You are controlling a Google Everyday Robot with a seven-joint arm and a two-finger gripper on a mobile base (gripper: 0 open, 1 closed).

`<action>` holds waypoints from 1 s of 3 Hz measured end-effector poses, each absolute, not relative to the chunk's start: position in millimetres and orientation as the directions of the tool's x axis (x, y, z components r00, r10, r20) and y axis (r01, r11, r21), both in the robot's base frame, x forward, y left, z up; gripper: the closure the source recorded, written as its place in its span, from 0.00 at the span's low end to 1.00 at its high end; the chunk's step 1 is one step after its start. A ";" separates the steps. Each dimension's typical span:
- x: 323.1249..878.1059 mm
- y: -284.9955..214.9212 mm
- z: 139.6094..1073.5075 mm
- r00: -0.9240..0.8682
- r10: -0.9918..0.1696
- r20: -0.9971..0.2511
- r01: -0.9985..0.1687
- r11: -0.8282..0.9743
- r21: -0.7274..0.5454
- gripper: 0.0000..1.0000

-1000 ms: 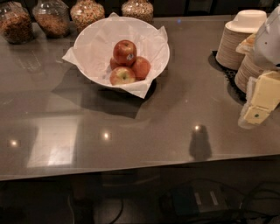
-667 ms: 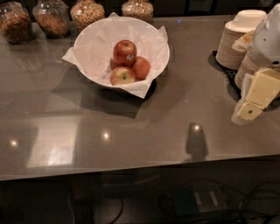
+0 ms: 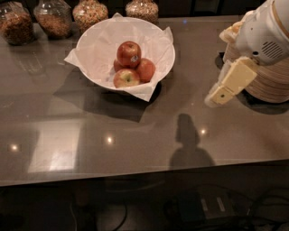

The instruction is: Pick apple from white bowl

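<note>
The white bowl [image 3: 97,49], lined with crumpled white paper, stands at the back middle of the dark table. The deep red apple [image 3: 128,53] with a small pale sticker sits on top of the pile in it. A yellow-green apple [image 3: 126,78] lies in front of it and a reddish-orange apple [image 3: 146,70] to its right. My gripper [image 3: 216,98] hangs from the white arm at the right. It is above the table, well to the right of the bowl and a little nearer the front. It holds nothing.
Several glass jars of nuts and grain [image 3: 92,13] line the back edge behind the bowl. A stack of beige paper bowls [image 3: 271,83] stands at the right, behind the arm. The table's front edge [image 3: 135,173] runs across the bottom, with cables below.
My gripper has moved left across the table toward the bowl and slightly up. The bowl and apples have not moved.
</note>
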State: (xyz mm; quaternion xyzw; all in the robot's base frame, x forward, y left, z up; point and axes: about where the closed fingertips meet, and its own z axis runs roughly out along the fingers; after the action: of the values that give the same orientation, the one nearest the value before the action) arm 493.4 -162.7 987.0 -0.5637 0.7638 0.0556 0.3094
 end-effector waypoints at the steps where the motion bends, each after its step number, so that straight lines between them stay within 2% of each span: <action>1: 523.0 -136.5 994.3 -0.151 -0.757 -0.635 -0.876 0.401 -0.269 0.00; 3: 582.0 -69.2 998.3 -0.066 -0.739 -0.670 -0.875 0.366 -0.317 0.00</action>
State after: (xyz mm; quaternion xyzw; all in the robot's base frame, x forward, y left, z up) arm 582.0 -69.2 998.3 -0.5565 0.7250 0.0856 0.3966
